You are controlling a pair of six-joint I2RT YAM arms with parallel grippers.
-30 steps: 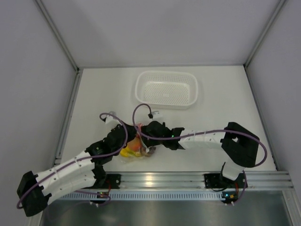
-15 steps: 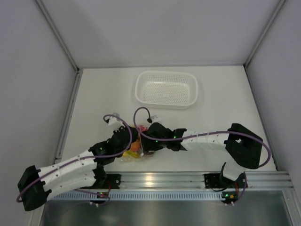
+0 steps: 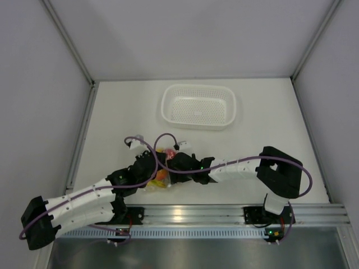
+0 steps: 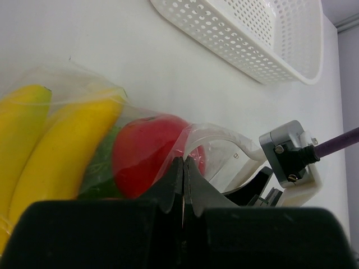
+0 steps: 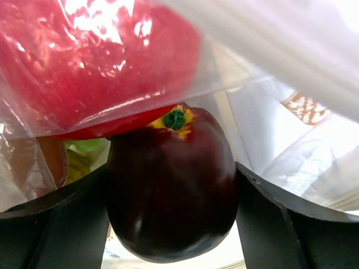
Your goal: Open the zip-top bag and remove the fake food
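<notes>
The zip-top bag [image 3: 159, 178] lies near the table's front edge, between both grippers. My left gripper [image 3: 151, 168] is shut on a fold of its clear plastic [image 4: 216, 140], jaws pressed together [image 4: 183, 163]. Through the plastic I see the yellow banana bunch [image 4: 56, 134], a green leafy piece [image 4: 101, 168] and the red tomato [image 4: 143, 154]. My right gripper [image 3: 171, 163] reaches into the bag mouth and is shut on the dark maroon fruit [image 5: 171, 190], held between its two fingers [image 5: 50, 224]. The tomato [image 5: 95, 61] sits just above it behind plastic.
A white perforated basket [image 3: 198, 106] stands at the back middle of the table; its wall also shows in the left wrist view [image 4: 263, 39]. The metal rail [image 3: 224, 214] runs along the near edge, close in front of the bag.
My right gripper has moved down into the bag and its arm has folded in. My left gripper has barely moved.
</notes>
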